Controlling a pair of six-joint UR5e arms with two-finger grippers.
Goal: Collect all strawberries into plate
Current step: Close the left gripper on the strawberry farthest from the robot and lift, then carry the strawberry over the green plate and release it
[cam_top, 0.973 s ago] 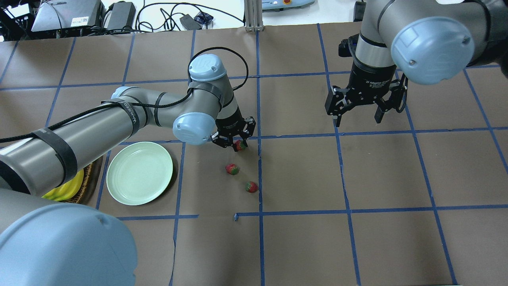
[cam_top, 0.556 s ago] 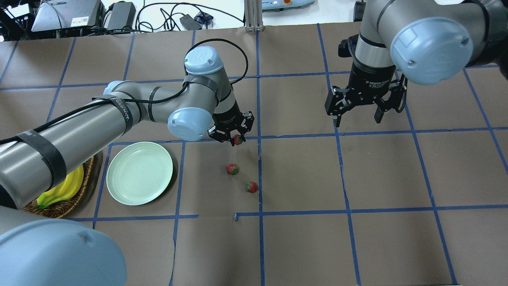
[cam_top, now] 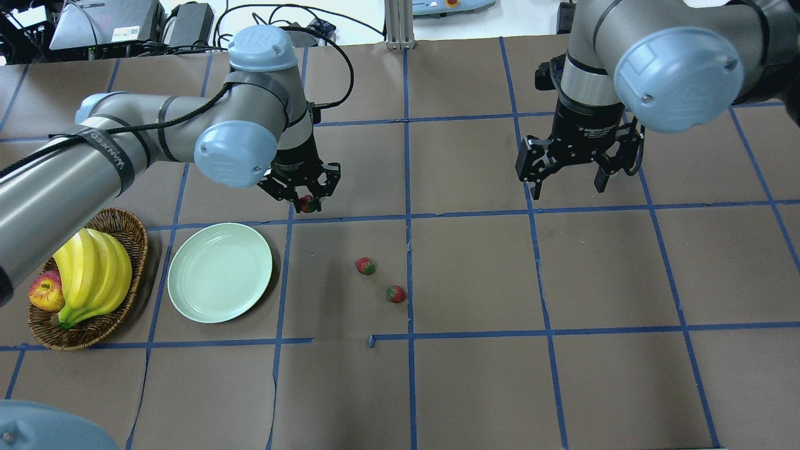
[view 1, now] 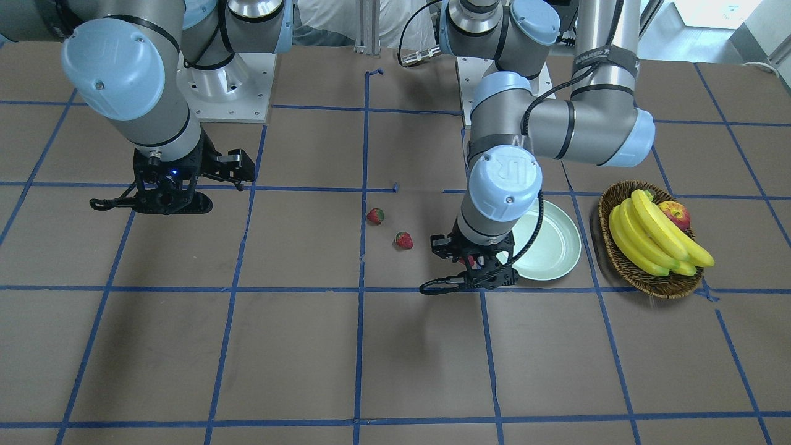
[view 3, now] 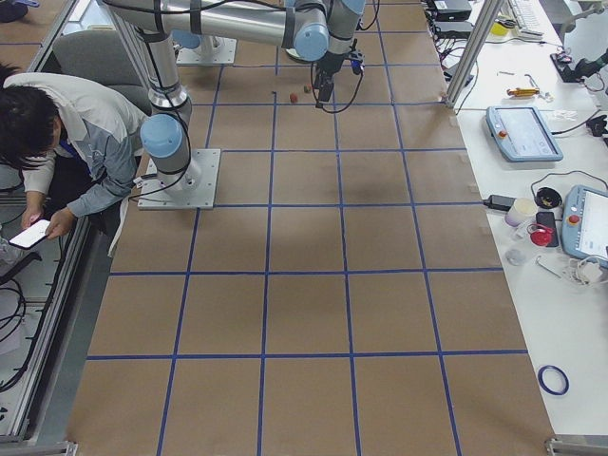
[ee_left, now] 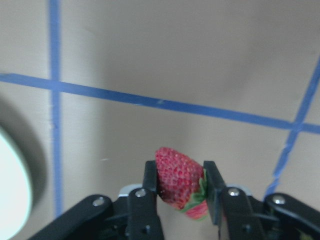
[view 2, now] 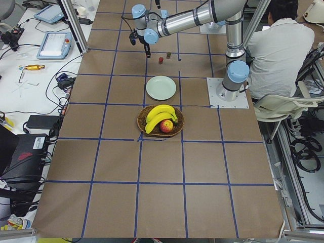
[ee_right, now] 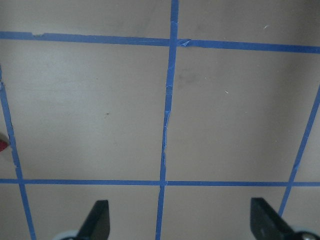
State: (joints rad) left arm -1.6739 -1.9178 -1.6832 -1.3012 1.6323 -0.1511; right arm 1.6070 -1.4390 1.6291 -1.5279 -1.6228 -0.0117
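Carrying the first of three strawberries toward the plate is the step in hand, as far as these views allow a judgement. The left gripper (cam_top: 306,200) is closed on one strawberry (ee_left: 176,181), its two fingers pressing the fruit's sides with the green cap pointing down toward the wrist camera. It hangs above the brown, blue-taped surface (cam_top: 475,375), just past the right rim of the pale green plate (cam_top: 220,272) and a little toward the centre of the surface. The plate holds nothing yet. Two other strawberries (cam_top: 365,266) (cam_top: 395,294) lie near each other on the surface, to the right of the plate from the robot's side. The right gripper (cam_top: 565,184) hovers well apart from all of this, its fingers spread wide and empty. A wicker basket (cam_top: 128,226) with bananas (cam_top: 94,275) and an apple (cam_top: 45,292) sits just beside the plate on the robot's left. The next move probably calls for bringing the held fruit to the robot's left until it is over the plate's middle, lowering it close, then opening the fingers so it does not roll off the shallow rim.
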